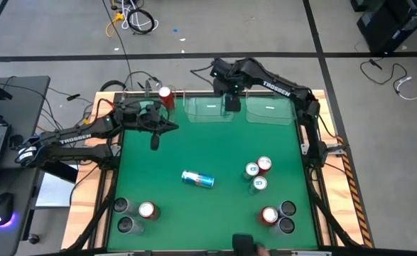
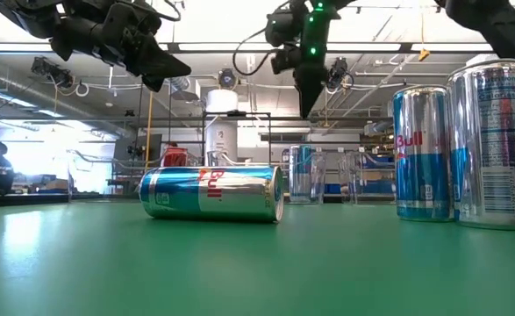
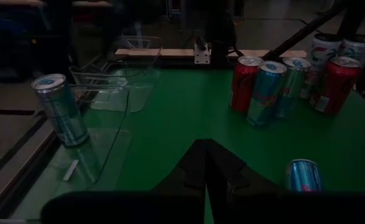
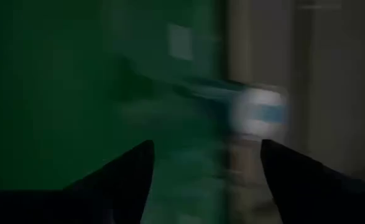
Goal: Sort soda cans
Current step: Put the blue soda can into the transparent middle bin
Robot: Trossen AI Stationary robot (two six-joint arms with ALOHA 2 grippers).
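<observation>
Green table top (image 1: pixel 208 153) on a wooden frame, grey floor with loose cables around it, laptop beside the left arm; three clear plastic bins (image 1: pixel 209 109) line the far edge, the leftmost holding one upright red can (image 1: pixel 167 96). One blue-and-white can (image 1: pixel 197 179) lies on its side mid-table, nearer than the bins, with further upright cans clustered toward the near edge on both sides. Left gripper (image 1: pixel 154 140) hangs clenched and empty just in front of the bins; right gripper (image 1: pixel 231 102) hangs over the middle bin, fingers apart, grasping nothing.
</observation>
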